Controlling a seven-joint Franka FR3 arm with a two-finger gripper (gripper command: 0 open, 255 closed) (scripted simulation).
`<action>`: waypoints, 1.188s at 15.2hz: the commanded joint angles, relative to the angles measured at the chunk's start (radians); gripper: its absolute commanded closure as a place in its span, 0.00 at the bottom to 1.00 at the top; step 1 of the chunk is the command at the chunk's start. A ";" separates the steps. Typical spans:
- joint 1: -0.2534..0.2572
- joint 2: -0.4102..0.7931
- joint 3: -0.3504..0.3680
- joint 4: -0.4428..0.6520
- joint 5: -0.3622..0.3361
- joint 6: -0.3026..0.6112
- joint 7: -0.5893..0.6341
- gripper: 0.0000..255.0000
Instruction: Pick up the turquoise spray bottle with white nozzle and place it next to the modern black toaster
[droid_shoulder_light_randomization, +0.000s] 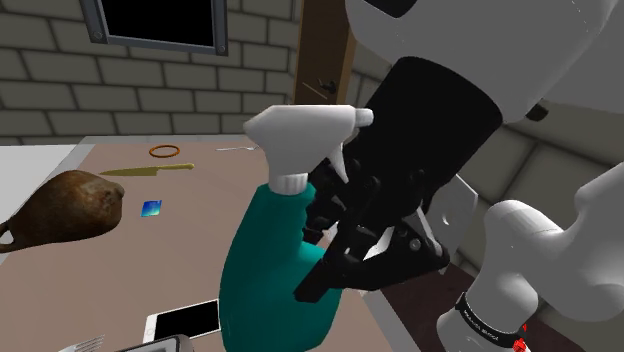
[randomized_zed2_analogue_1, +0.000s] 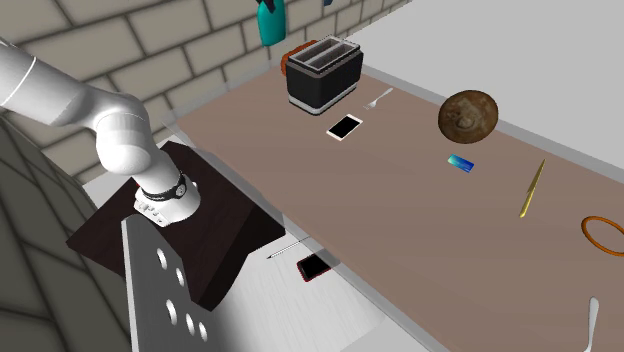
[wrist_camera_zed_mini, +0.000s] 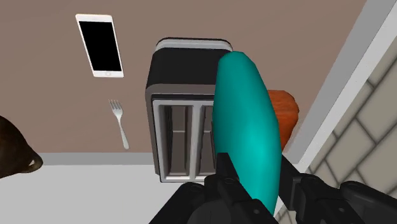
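My black gripper (droid_shoulder_light_randomization: 320, 212) is shut on the turquoise spray bottle (droid_shoulder_light_randomization: 268, 272), gripping it just below its white nozzle (droid_shoulder_light_randomization: 300, 135). The bottle is in the air. In the wrist view the bottle (wrist_camera_zed_mini: 248, 127) hangs between my fingers (wrist_camera_zed_mini: 224, 170), above the black toaster (wrist_camera_zed_mini: 181, 108) with its two open slots. The second exterior view shows the bottle (randomized_zed2_analogue_1: 268, 22) high against the brick wall, above and a little to the left of the toaster (randomized_zed2_analogue_1: 322, 72), which stands at the table's end.
An orange-brown object (wrist_camera_zed_mini: 284, 109) sits between toaster and wall. A white phone (randomized_zed2_analogue_1: 345, 126) and a fork (randomized_zed2_analogue_1: 380, 98) lie beside the toaster. Farther along the table are a brown pot (randomized_zed2_analogue_1: 468, 114), a blue card (randomized_zed2_analogue_1: 461, 163), a knife (randomized_zed2_analogue_1: 532, 188) and an orange ring (randomized_zed2_analogue_1: 603, 232).
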 joint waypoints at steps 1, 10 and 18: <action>-0.004 0.039 0.051 0.035 -0.014 0.014 0.055 1.00; -0.015 0.117 0.158 0.048 -0.052 0.094 0.162 1.00; -0.011 0.131 0.176 -0.048 -0.044 0.203 0.161 1.00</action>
